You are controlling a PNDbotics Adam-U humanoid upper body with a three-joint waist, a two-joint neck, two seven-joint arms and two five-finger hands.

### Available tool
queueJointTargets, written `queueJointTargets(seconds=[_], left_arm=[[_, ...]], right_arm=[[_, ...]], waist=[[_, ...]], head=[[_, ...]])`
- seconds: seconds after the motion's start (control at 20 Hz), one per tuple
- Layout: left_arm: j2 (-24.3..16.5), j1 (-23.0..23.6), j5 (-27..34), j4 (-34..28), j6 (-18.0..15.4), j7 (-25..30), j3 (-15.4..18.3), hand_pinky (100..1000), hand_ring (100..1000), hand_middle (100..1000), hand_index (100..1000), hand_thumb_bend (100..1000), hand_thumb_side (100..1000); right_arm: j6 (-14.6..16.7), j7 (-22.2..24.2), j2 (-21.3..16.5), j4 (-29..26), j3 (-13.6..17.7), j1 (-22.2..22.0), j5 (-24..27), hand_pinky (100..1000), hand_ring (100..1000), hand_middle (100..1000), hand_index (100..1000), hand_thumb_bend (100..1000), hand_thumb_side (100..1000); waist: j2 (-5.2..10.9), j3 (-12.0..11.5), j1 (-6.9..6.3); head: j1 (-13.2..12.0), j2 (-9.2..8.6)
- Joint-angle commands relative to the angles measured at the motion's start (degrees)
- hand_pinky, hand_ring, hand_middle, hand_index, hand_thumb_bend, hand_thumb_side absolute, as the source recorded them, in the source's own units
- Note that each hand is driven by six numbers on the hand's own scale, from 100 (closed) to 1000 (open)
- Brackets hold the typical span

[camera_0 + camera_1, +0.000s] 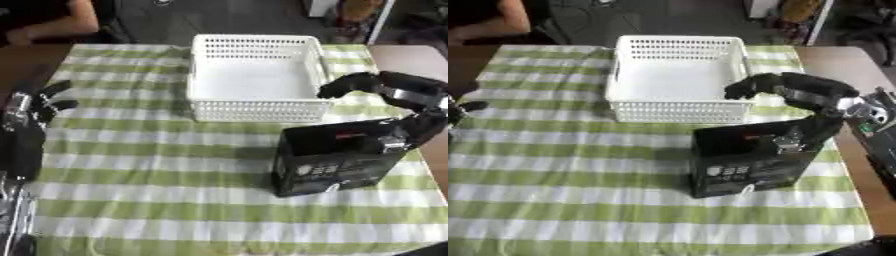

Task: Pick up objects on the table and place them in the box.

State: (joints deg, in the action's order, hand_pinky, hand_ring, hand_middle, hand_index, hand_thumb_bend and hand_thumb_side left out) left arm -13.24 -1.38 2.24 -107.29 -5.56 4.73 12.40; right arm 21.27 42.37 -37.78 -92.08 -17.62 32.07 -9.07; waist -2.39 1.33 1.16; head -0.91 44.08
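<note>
A black box (750, 162) is seen standing upright on the green-and-white checked tablecloth (157, 200), just in front of the empty white basket (255, 80), with pale print low on its front face. Its upper right edge is clasped by the right hand (811, 131), whose thumb is laid down the front while the fingers (750, 86) arch over towards the basket's near right corner. The left hand (39, 102) is held at the table's left edge, fingers relaxed and apart, nothing being held
</note>
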Motion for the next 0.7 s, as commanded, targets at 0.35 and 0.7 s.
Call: queueJointTargets(seconds=[0.35, 0.7], left_arm=[[-0.7, -0.5, 0.1, -0.7, -0.2, 0.3, -0.2, 732, 853, 963, 920, 100, 1000], [-0.7, -0.4, 0.1, -0.7, -0.2, 0.4, -0.1, 732, 854, 964, 919, 100, 1000]], right_arm=[[10.2, 9.6, -0.4, 0.9, -0.3, 0.2, -0.5, 841, 868, 859, 981, 633, 787], [10.5, 9.6, 0.0, 2.4, -1.6, 0.2, -1.3, 838, 867, 858, 982, 633, 786]], waist=[[0.36, 0.0, -0.03], [0.31, -0.2, 0.03]], head=[[0.8, 0.04], [0.8, 0.04]])
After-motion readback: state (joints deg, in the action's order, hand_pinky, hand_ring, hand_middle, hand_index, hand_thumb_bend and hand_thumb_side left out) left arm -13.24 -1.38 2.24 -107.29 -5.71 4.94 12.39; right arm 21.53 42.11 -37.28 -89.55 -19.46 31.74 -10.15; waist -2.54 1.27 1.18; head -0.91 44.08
